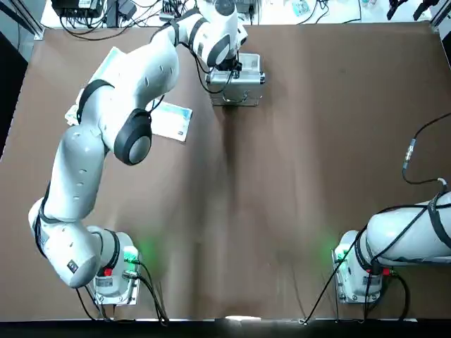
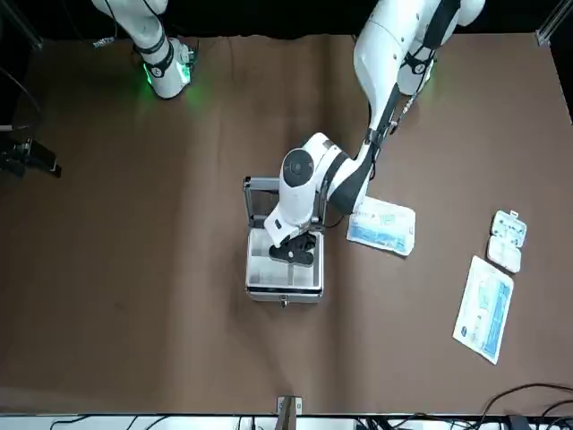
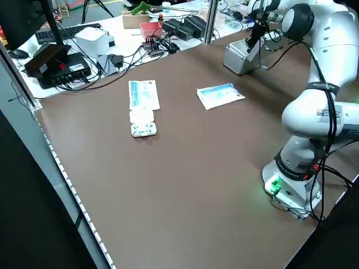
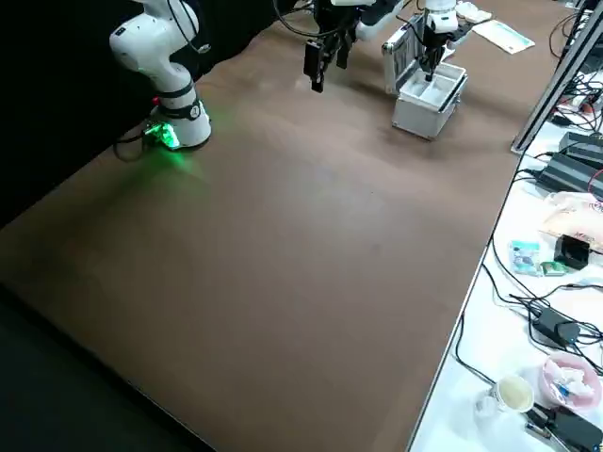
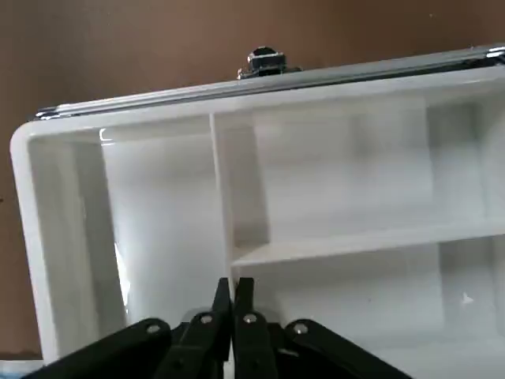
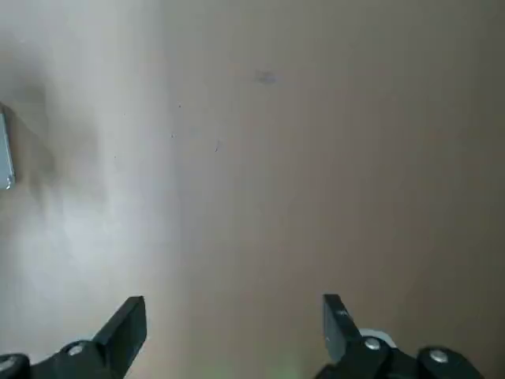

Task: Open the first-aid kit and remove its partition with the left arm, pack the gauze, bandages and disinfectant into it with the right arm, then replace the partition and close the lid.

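On my left, the left arm [image 1: 106, 134] reaches far across the table, and its gripper [image 5: 233, 296] sits down in the open first-aid kit [image 2: 284, 269] with fingers pressed together, maybe pinching the white partition [image 5: 331, 205]. The lid [image 2: 258, 202] stands up behind it. On my right, the right gripper [image 6: 234, 320] hangs over bare table [image 1: 317, 162], fingers wide apart.

From my seat the light is even and bright from overhead, the brown counter [image 1: 282, 176] matte with soft arm shadows. Green glows mark both bases (small spill). My left wrist picture looks washed out inside the white case [image 5: 316, 197]; the fingers [image 5: 223, 296] show dark and clear.
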Available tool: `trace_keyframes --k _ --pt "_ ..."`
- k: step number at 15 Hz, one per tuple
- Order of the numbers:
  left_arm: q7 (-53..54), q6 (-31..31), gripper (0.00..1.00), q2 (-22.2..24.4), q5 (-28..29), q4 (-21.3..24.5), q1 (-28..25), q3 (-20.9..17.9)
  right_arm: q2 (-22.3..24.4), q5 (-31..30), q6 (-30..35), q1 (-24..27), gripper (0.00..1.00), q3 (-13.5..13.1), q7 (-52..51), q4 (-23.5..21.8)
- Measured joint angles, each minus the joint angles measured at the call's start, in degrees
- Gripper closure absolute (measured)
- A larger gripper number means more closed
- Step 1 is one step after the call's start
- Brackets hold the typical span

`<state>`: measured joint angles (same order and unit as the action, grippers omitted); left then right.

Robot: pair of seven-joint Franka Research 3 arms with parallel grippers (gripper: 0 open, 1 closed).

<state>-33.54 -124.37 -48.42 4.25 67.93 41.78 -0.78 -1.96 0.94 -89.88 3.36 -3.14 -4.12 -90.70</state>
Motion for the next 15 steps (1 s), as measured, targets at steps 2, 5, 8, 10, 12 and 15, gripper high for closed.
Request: trace_keyframes --k 2,5,8,10,12,15 --pt "0.2 0.0 0.97 0.0 0.0 0.0 0.0 0.0 0.0 0.0 0.0 0.0 0.01 0.0 0.0 0.0" --pt "0.3 0.0 0.97 0.0 0.0 0.0 0.0 0.0 0.0 0.0 0.0 0.0 0.01 0.0 0.0 0.0" --pt "0.6 -0.1 0.97 0.1 0.0 -0.1 -0.1 0.0 0.0 0.0 0.0 0.0 0.01 0.0 0.0 0.0" --pt "0.7 -0.1 0.97 0.2 0.0 -0.1 -0.1 0.0 0.0 0.0 0.0 0.0 0.01 0.0 0.0 0.0" --pt "0.9 -0.1 0.97 0.2 0.0 -0.1 -0.1 -0.1 0.0 0.0 0.0 0.0 0.01 0.0 0.0 0.0" --pt "4.8 -0.6 0.97 0.8 0.4 -0.9 -0.5 -0.5 0.0 0.0 0.0 0.0 0.01 0.0 0.0 0.0"
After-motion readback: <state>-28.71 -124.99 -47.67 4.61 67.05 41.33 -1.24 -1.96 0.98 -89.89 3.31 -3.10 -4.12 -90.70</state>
